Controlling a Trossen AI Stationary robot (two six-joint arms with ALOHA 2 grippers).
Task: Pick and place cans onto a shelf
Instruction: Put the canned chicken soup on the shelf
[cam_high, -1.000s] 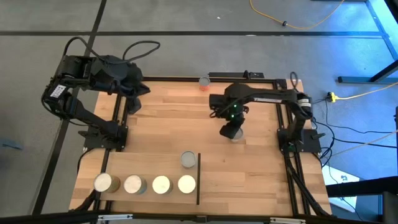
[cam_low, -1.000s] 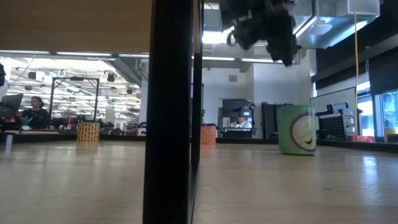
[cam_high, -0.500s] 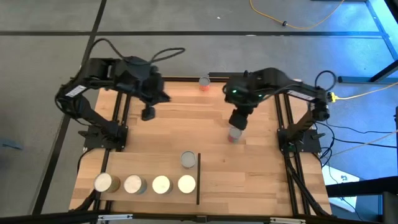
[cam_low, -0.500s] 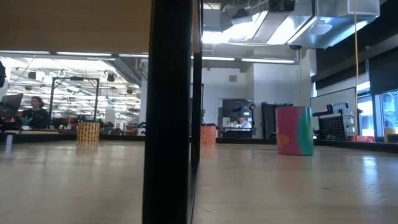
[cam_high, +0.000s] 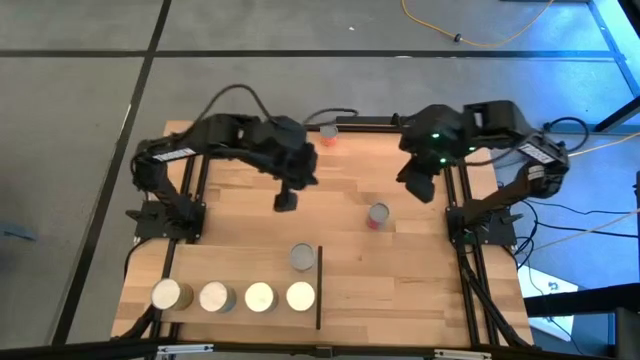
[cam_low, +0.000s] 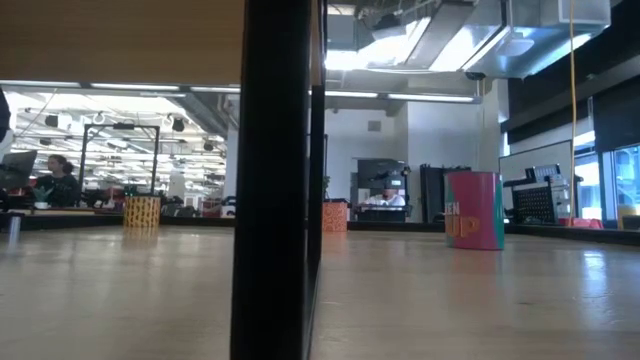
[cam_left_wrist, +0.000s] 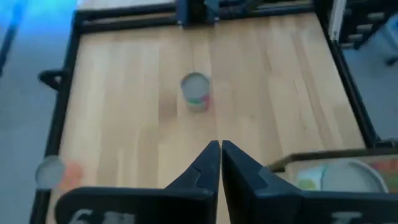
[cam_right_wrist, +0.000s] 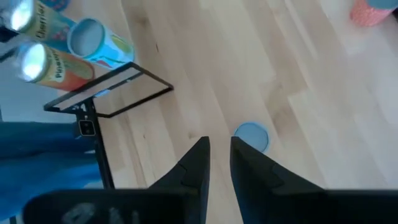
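Left end effector (cam_high: 285, 203) hovers centre frame above worktop (cam_high: 400, 280), fingers pressed together, empty. Right end effector (cam_high: 415, 185) upper right, fingers slightly parted, empty. Pink-green can (cam_high: 378, 215) stands between them. Four cans (cam_high: 259, 297) on shelf (cam_high: 240, 275) lower left; grey can (cam_high: 302, 257) apparently at shelf edge.

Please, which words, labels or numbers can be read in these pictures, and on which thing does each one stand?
"Pine...", only the start is readable: orange can on the shelf.
"Charl...", uncertain: the can beside it.
"EN" above "UP", partial: pink can.
All other labels: too blurred to read.
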